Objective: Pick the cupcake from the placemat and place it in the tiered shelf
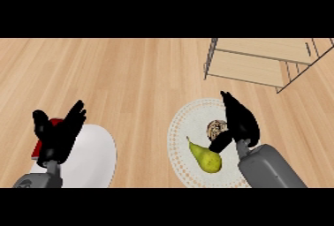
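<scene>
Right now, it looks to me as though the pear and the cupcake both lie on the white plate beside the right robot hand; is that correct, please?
Not quite. The pear and the cupcake both lie on the round placemat, not the white plate, which sits at the left under the left robot hand. The head view shows this. They are indeed beside the right robot hand.

bright, even light; faint soft shadows; no glare

I see a yellow-green pear point(206, 158) on a white dotted placemat point(184, 128), a brown-swirled cupcake point(216, 127), pale wood-grain desk point(130, 75).
</scene>
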{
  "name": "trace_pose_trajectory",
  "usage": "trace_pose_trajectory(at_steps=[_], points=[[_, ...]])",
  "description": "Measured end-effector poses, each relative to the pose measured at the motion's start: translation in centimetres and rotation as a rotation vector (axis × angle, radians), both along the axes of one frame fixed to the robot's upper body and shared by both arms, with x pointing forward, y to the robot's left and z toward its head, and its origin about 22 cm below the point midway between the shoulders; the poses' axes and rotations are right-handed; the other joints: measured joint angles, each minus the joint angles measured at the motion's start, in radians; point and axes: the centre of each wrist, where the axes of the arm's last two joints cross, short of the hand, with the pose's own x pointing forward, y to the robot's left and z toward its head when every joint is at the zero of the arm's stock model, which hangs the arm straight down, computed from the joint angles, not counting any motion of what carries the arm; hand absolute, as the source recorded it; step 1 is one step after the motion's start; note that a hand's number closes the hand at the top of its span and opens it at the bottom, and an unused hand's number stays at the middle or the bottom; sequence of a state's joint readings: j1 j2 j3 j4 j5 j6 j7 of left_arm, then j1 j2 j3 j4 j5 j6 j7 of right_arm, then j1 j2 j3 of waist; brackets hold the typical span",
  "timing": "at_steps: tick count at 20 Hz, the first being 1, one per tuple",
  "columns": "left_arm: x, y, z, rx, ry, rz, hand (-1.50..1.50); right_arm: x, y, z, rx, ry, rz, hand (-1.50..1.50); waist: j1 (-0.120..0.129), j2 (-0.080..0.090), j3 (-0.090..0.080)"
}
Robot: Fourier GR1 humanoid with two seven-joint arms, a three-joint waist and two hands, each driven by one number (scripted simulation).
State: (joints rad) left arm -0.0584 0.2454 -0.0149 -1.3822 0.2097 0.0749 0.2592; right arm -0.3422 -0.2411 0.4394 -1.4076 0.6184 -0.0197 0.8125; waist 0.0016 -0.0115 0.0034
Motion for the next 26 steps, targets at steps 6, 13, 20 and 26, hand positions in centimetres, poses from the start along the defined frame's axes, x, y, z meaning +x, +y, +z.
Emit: trace_pose_trajectory(at_steps=[6, 13, 20, 26], points=[[-0.3, 0.1, 0.0, 0.004, -0.016, -0.002, 0.00, 0.3, 0.2, -1.3, -0.055, 0.088, 0.181, 1.50, 0.005, -0.002, -0.004], [-0.1, -0.1, 0.1, 0.008, 0.002, 0.004, 0.00, -0.2, 1.9, -1.2, 0.006, 0.032, 0.240, 1.50, -0.001, -0.003, -0.005], [-0.3, 0.0, 0.1, 0.009, -0.009, 0.000, 0.00, 1.6, 4.8, 0.3, 0.076, 0.015, 0.228, 1.50, 0.003, 0.004, 0.003], [-0.5, 0.9, -0.1, 0.006, -0.002, 0.010, 0.00, 0.7, 7.5, 6.2, 0.132, -0.190, 0.212, 1.50, -0.006, 0.002, 0.003]])
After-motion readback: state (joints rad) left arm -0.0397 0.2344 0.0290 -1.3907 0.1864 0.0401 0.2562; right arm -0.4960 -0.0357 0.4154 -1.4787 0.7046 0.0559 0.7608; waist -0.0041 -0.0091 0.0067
